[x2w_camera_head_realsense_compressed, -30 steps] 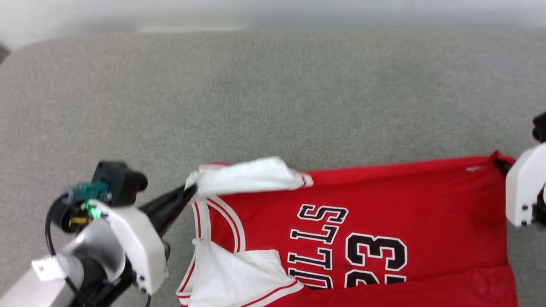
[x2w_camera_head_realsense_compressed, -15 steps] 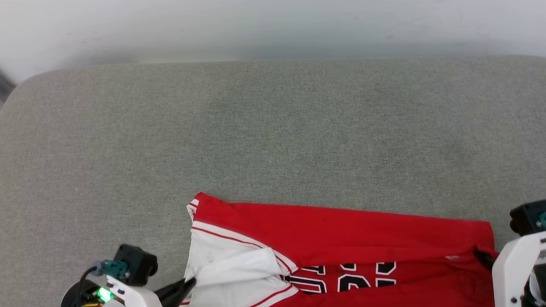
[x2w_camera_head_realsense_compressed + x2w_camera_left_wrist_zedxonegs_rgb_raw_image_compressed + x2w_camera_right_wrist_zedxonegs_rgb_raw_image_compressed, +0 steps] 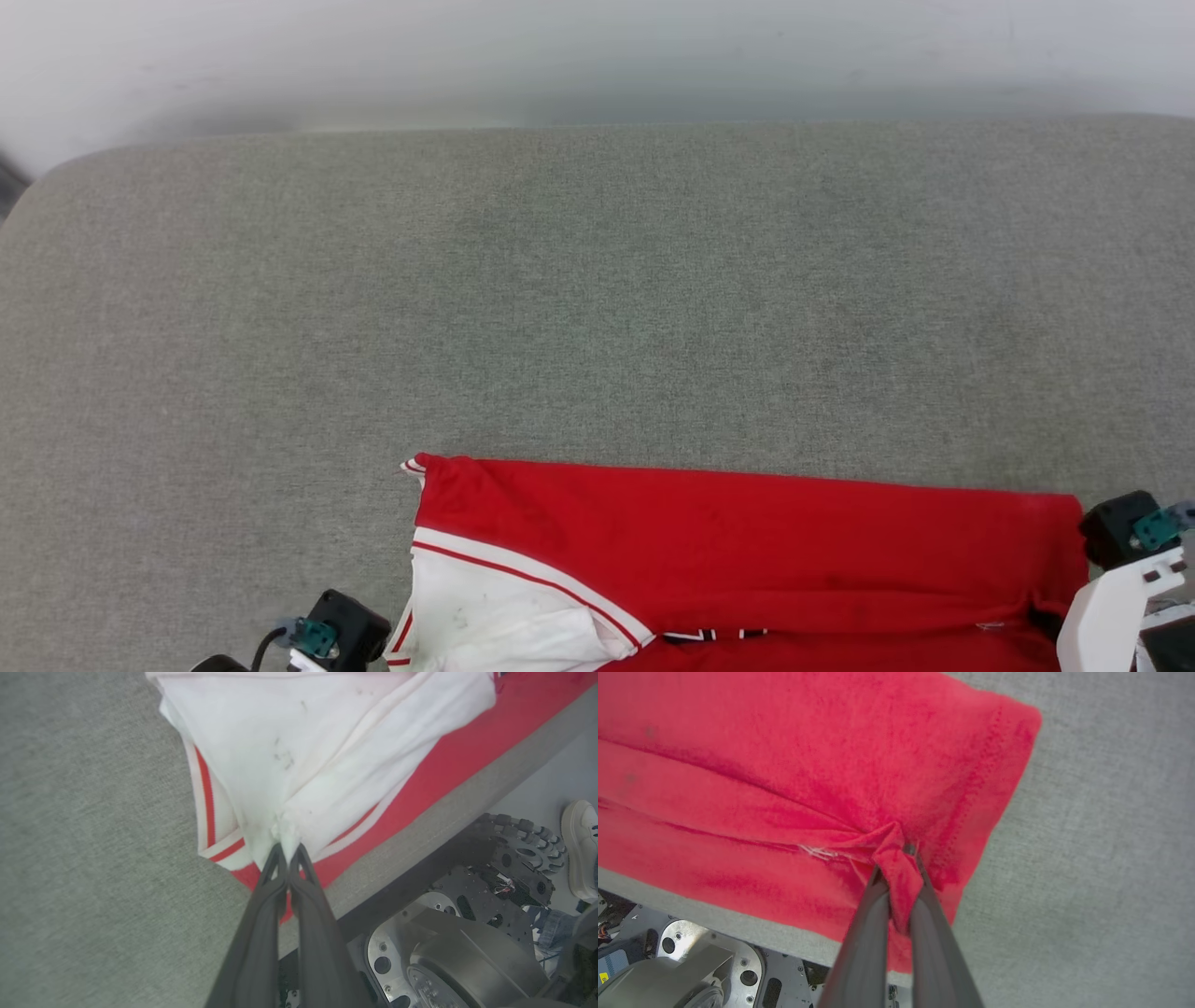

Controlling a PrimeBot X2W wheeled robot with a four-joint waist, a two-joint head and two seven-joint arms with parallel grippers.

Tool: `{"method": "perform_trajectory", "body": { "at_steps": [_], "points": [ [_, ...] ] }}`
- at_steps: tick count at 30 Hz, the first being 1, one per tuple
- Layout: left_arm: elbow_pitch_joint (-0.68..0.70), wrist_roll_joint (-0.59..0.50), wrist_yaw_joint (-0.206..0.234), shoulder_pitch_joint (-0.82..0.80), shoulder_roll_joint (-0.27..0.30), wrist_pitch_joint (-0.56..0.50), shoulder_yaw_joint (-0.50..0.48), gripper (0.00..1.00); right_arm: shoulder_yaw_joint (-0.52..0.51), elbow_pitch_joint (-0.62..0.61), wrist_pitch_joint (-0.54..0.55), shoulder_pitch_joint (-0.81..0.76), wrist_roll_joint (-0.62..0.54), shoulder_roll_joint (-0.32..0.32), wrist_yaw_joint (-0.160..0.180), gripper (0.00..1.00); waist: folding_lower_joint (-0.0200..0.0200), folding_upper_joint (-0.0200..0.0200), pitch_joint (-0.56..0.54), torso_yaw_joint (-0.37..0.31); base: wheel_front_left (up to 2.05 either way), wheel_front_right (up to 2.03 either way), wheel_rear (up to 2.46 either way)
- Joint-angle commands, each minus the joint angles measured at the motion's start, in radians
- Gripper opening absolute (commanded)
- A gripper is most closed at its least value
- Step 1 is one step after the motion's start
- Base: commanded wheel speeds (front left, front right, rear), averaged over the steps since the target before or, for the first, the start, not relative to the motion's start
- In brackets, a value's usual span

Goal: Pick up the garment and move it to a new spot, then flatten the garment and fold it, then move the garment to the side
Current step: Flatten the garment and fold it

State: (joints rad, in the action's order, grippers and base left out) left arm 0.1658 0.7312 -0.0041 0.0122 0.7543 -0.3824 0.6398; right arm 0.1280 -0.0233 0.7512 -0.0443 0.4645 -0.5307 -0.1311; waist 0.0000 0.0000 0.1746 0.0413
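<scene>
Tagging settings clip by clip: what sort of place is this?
Likely an indoor test room: a wide grey fabric-covered surface against a plain white wall, a person's white shoe on smooth grey floor.

We see grey fabric-covered surface [image 3: 597,299], wide, rounded at far-left corner. We note garment [image 3: 747,541] lying on it close to near edge: red body folded over lengthwise, white sleeve [image 3: 485,621] with red-striped trim at left end.
</scene>
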Motion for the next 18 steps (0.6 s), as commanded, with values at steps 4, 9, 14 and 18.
{"method": "perform_trajectory", "body": {
  "at_steps": [4,9,14,18],
  "points": [
    [-0.064,-0.023,-0.021,-0.038,-0.035,0.025,0.021,0.00,0.045,0.038,-0.032,0.017,0.000,-0.025,0.001,0.00,0.0000,0.0000,0.005,-0.003,0.00,0.00,0.00],
    [-0.105,-0.040,-0.029,-0.054,-0.051,0.046,0.030,1.00,0.079,0.064,-0.054,0.027,0.016,-0.026,0.001,0.36,0.0000,0.0000,0.006,-0.007,0.00,0.00,0.00],
    [-0.147,-0.036,-0.034,-0.052,-0.061,0.069,0.032,1.00,0.096,0.072,-0.087,0.041,0.039,-0.032,0.001,1.00,0.0000,0.0000,-0.012,-0.012,0.00,0.00,0.00],
    [-0.139,-0.017,-0.024,-0.044,-0.075,0.110,0.006,1.00,0.062,0.044,-0.096,0.053,0.084,-0.014,0.001,1.00,0.0000,0.0000,-0.046,-0.014,0.00,0.00,0.00]
  ]
}}
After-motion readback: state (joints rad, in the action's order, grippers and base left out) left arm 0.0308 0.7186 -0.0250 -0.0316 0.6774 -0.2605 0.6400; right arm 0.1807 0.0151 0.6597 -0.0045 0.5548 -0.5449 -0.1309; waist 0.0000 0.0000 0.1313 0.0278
